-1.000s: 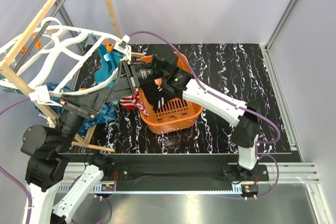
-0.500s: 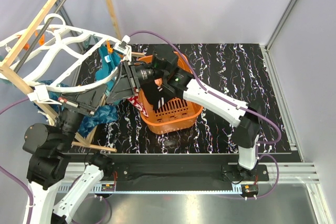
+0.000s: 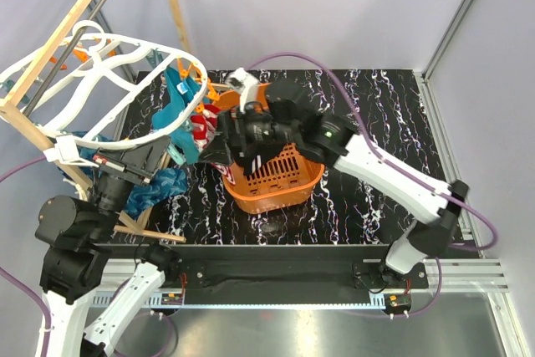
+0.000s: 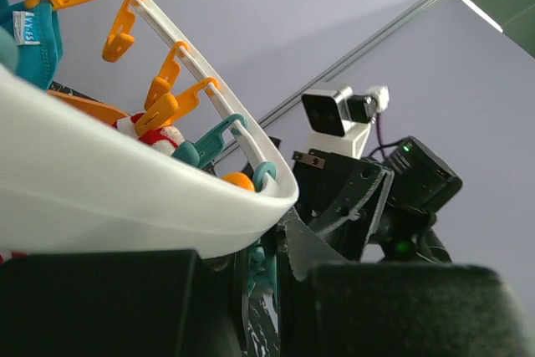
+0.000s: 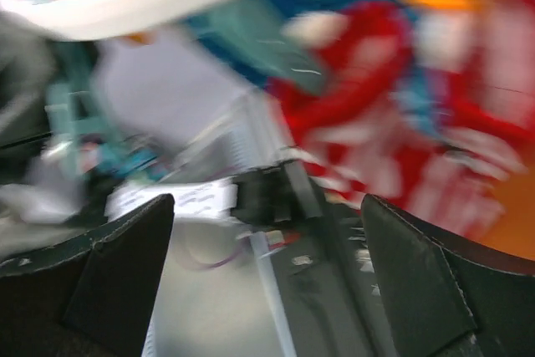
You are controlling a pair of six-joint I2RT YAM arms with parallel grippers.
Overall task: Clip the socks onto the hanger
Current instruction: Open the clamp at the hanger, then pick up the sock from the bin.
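Note:
The white oval hanger with orange pegs hangs tilted at the upper left. My left gripper is shut on the hanger's near rim. One red-and-white striped sock hangs from a peg at that rim and also shows as a blurred sock in the right wrist view. The sock's lower end hangs by the left edge of the basket. My right gripper is open and empty just right of the hanging sock, its fingers spread wide.
An orange basket stands mid-table under my right arm. Teal cloths hang from the hanger and lie on the table's left. A wooden pole frame carries the hanger at the left.
My right gripper opened and drew back to the right, leaving the striped sock hanging from a peg. My left gripper closed on the rim, and the hanger swung up and right.

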